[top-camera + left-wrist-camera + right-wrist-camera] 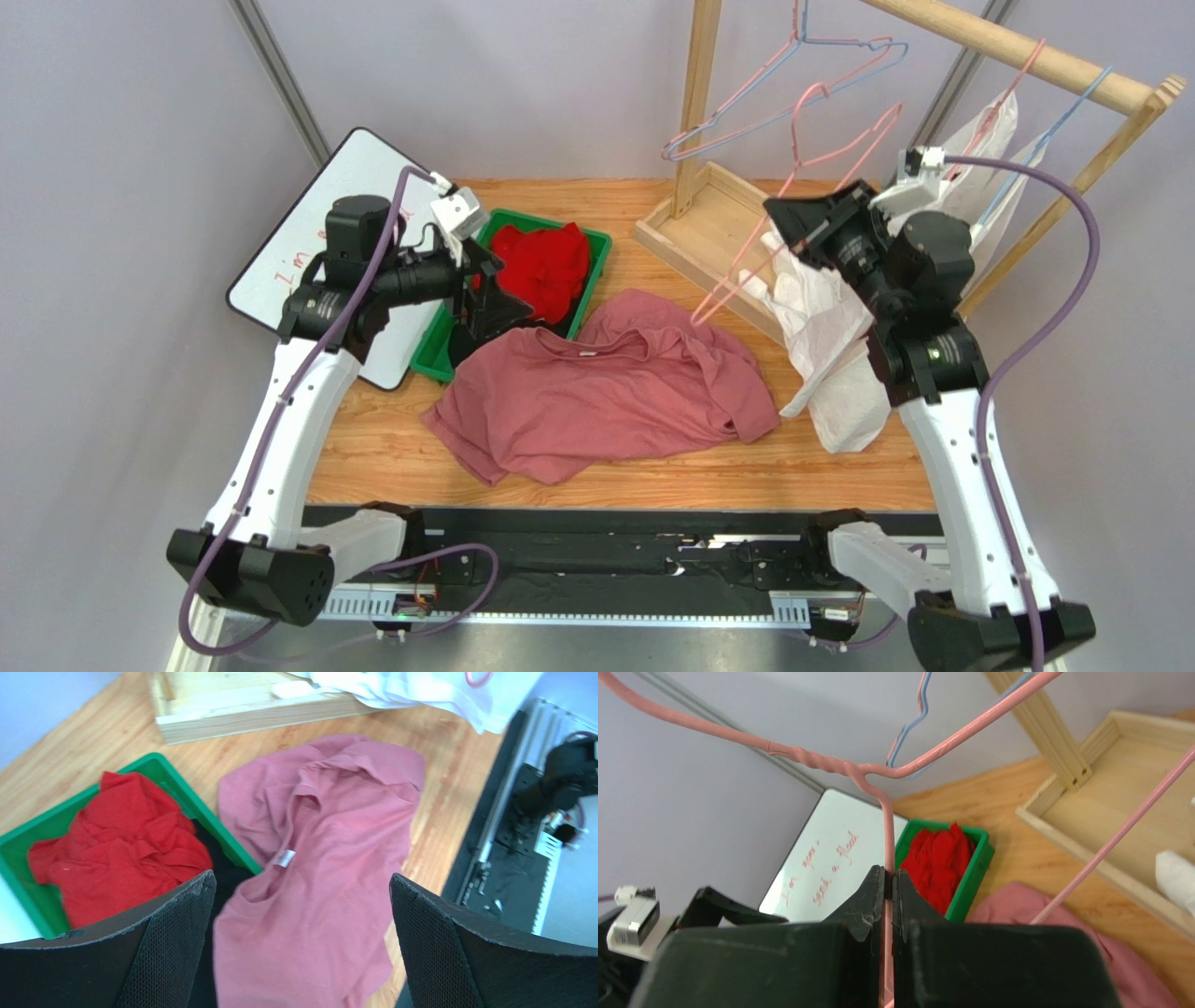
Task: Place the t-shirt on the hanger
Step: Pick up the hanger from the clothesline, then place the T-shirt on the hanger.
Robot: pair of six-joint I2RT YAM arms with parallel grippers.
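Note:
The dusty-pink t-shirt (603,399) lies crumpled on the wooden table, its collar and label towards the green bin; it also shows in the left wrist view (330,833). My left gripper (488,301) is open and empty, hovering above the collar with the shirt well below its jaws (302,880). My right gripper (788,224) is shut on the thin pink wire hanger (723,291) and holds it in the air above the shirt's right side. In the right wrist view the hanger wire (882,805) runs into the closed jaws (887,882) just below its twisted neck.
A green bin (601,249) holds a red garment (544,266) and a black one (210,882). A whiteboard (302,266) lies at the left. A wooden rack (701,224) with pink and blue hangers (786,63) and white cloth (828,336) stands at the right.

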